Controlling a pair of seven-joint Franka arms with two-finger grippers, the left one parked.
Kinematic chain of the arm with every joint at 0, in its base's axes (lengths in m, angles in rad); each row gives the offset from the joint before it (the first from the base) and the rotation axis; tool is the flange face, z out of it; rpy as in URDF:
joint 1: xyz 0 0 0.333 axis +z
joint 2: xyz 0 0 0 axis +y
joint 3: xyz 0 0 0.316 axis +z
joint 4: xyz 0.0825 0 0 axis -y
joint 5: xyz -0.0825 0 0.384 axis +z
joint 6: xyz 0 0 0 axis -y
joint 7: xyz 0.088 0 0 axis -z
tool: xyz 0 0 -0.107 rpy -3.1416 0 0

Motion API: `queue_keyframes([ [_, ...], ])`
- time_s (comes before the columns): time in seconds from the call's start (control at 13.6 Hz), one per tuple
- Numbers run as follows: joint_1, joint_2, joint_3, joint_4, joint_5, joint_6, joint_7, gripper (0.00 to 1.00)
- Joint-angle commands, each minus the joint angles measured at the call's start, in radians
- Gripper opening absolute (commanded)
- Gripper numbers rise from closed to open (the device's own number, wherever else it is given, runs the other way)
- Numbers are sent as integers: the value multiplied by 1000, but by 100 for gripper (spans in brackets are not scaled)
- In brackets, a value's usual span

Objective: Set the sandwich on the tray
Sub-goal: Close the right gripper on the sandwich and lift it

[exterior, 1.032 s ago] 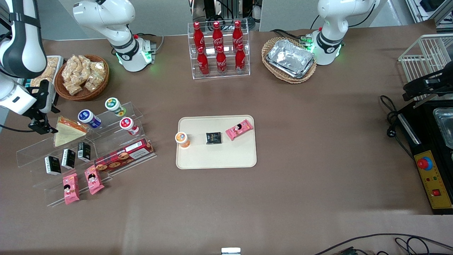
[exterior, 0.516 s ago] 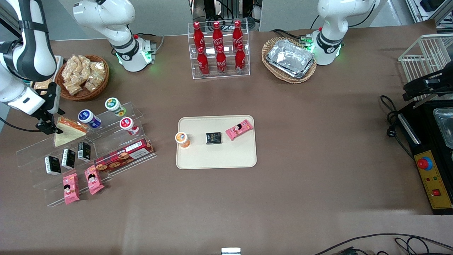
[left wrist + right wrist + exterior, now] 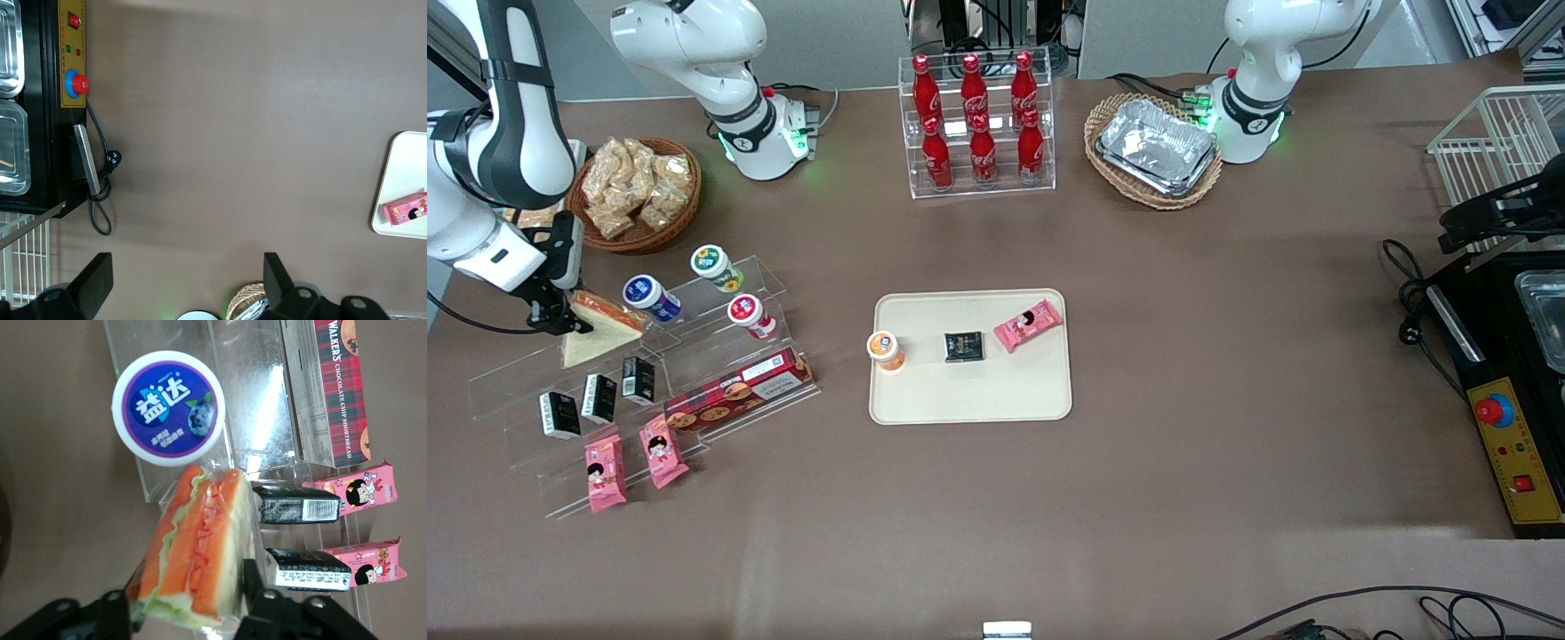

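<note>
The sandwich (image 3: 601,327) is a clear-wrapped wedge of pale bread with orange filling, lying on the top step of a clear acrylic stand (image 3: 720,356) toward the working arm's end of the table. My gripper (image 3: 556,313) sits at its filling edge. In the right wrist view the sandwich (image 3: 200,540) lies between the two black fingers (image 3: 251,587) of the gripper (image 3: 187,581), which press its wrap on both sides. The cream tray (image 3: 978,396) lies mid-table, apart from the stand, holding an orange-lidded cup, a black packet and a pink packet; its edge (image 3: 400,173) also appears in the left wrist view.
A blue-lidded tub (image 3: 167,407) stands right beside the sandwich, with green- and red-lidded tubs (image 3: 747,313) on the same stand. Lower steps hold black cartons (image 3: 293,505), a red biscuit box (image 3: 738,387) and pink packets (image 3: 605,476). A snack basket (image 3: 636,191) stands farther from the camera.
My gripper has moved in along the stand's top step toward the sandwich until its fingers are on either side of the wedge. The sandwich has stayed on the step.
</note>
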Motion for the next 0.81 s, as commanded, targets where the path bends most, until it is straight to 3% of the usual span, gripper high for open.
queue_keyframes([
  [0.0,-3,7,-2,-3,-9,25,1,5],
  [0.07,-3,7,-2,-2,-8,23,1,0],
  [0.29,-3,4,-23,30,3,-1,7,0],
  [0.74,7,8,-26,271,5,-294,130,0],
])
